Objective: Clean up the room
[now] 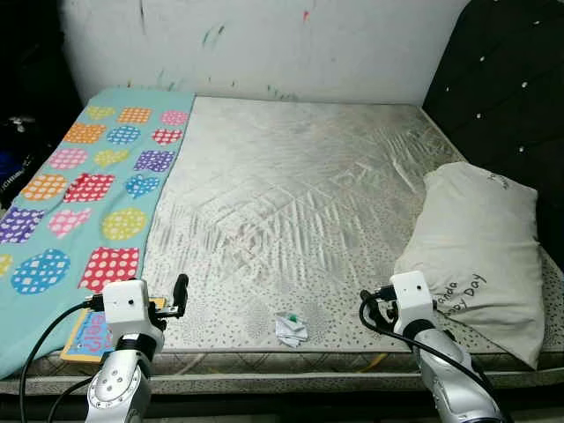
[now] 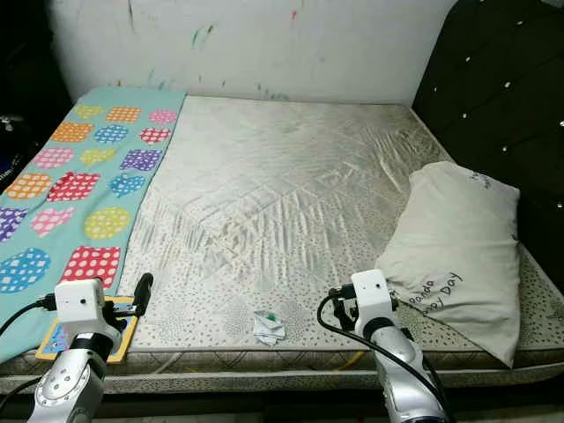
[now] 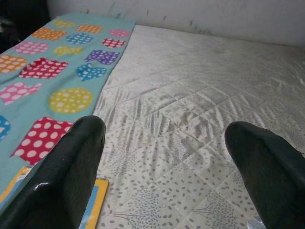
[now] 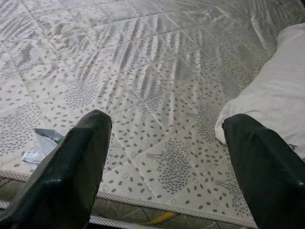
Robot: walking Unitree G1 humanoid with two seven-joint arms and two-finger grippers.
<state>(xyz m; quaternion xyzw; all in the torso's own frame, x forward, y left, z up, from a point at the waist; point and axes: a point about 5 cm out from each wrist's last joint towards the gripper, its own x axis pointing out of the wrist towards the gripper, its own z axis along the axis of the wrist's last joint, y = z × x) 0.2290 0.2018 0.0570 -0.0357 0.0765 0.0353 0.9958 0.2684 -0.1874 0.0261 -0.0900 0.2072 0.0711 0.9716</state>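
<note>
Both grippers, left (image 3: 164, 157) and right (image 4: 167, 162), gape wide over the mattress (image 1: 291, 194), a crumpled wrapper (image 1: 290, 327) between them, pillow (image 1: 480, 247) beside the right.

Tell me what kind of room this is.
Most likely a bedroom. A bare quilted mattress takes up the view, with a pillow by a dark tufted headboard and a patterned blanket along the left side. A paint-marked wall stands behind.

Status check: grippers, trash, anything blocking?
Left gripper and right gripper open, empty, at bed edge. Crumpled wrapper on mattress between them. Nothing blocking.
</note>
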